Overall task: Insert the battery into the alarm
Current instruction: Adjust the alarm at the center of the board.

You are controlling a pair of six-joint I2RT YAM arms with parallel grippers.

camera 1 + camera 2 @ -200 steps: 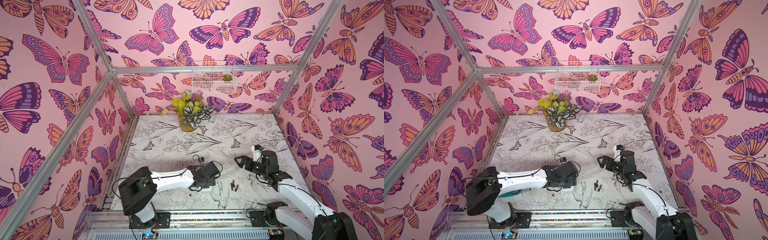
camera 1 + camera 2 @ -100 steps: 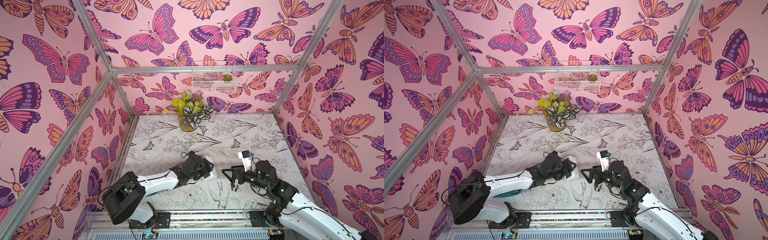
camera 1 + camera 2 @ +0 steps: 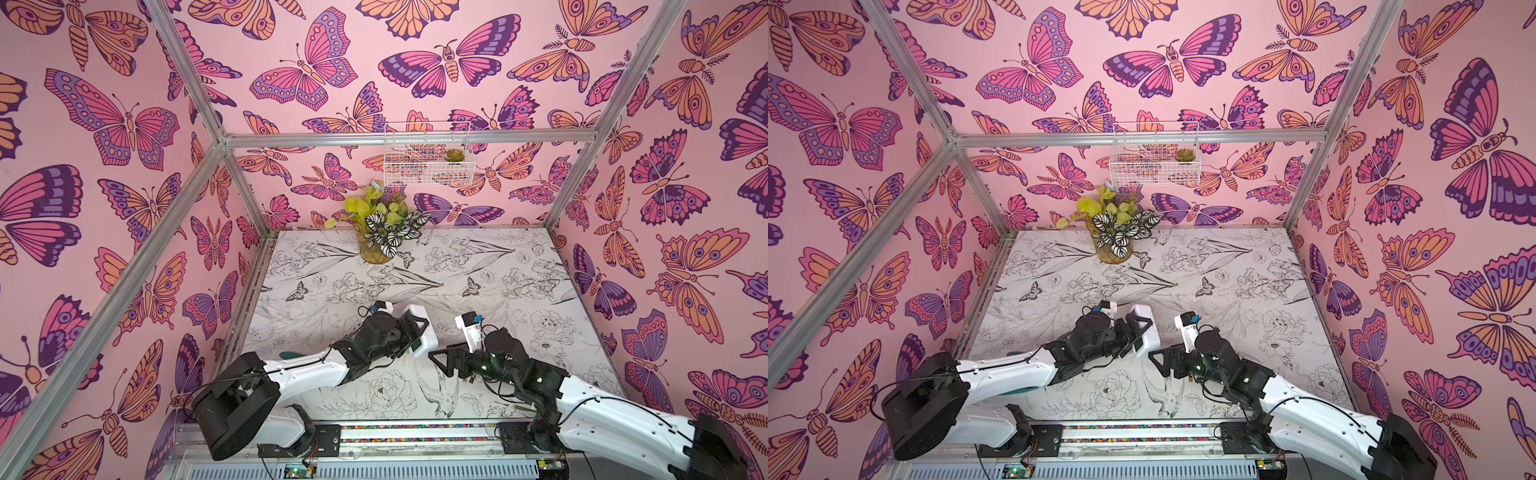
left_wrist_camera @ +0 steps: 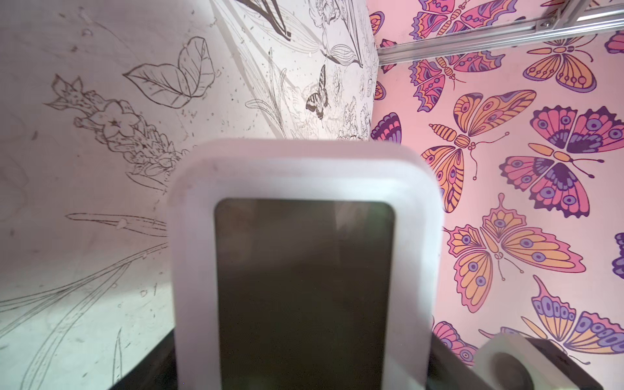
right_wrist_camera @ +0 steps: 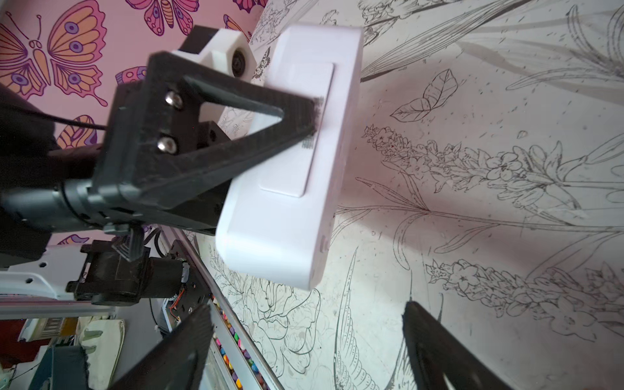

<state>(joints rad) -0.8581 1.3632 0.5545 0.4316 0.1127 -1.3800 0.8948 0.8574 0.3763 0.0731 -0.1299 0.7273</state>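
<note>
The left gripper [image 3: 420,330] pinches the white alarm [image 3: 430,343] across its faces, lifted clear of the table [image 3: 478,257], higher than a second ago. The right gripper [image 3: 446,363], jaws spread and empty, has swung in from the right to just beside it

Enclosure walls [image 3: 124,208] are pink on every visible side, printed with large purple, magenta and orange butterflies. An aluminium frame [image 3: 332,139] runs along the edges and corners. A white wire basket [image 3: 428,174] hangs on the back wall below the horizontal beam; a small succulent [image 3: 455,155] sits in its right end. The floor panel [image 3: 478,270] is white with black line drawings of flowers, leaves, birds and butterflies; in the left wrist view its surface [image 4: 84,169] is speckled and scuffed. A leafy plant [image 3: 386,224] in an amber vase [image 3: 374,253] stands at the back edge, touching the wall. A metal rail [image 3: 415,440] with a multicoloured strip borders the front. Light is bright and even; shadows are soft.
</note>
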